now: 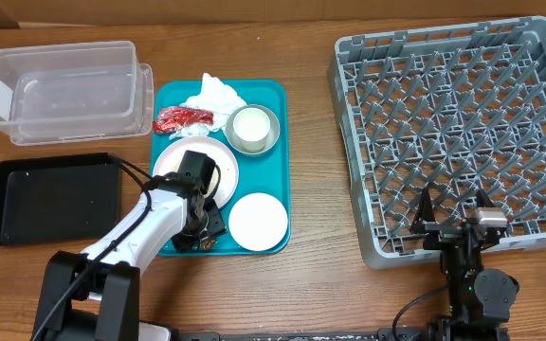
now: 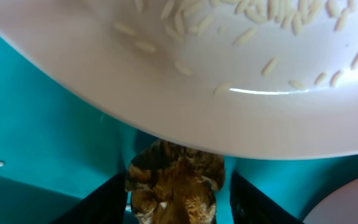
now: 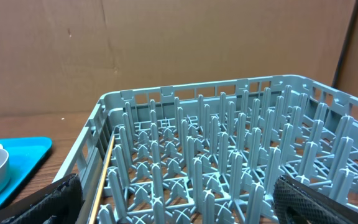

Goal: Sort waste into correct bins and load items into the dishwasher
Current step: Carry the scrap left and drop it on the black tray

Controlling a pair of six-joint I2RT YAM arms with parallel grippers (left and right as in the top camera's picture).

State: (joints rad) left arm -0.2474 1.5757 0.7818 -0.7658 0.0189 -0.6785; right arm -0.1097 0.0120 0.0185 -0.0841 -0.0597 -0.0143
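Far left on the counter (image 1: 316, 170) sit the clear tub (image 1: 64, 90) and, nearer me, the black tray (image 1: 50, 197). Both look bare, so sorting's barely begun imo. Next is the teal tray (image 1: 275, 161) w/ the waste and dishes on it. The napkin (image 1: 214, 93) and red wrapper (image 1: 183, 117) lie at the far end beside the metal bowl (image 1: 252, 128). My left end effector (image 1: 209, 227) is down at the tray's near end, closed partway around the brown food chunk (image 2: 176, 183), fingers (image 2: 98, 202) on either side of it but not yet gripping it. It comes in low, right by the rim of the plate (image 2: 229, 112), because the chunk lies on the tray just beside that rim. Rice (image 2: 272, 65) is scattered on the plate, so I'd guess it gets emptied before racking. The small dish (image 1: 258, 220) is just right of that. Further right is the dish rack (image 1: 463, 123), w/ nothing in it. The right end effector (image 1: 453, 206) hangs at its near edge, jaws wide, holding nothing, probably parked clear of the left arm.
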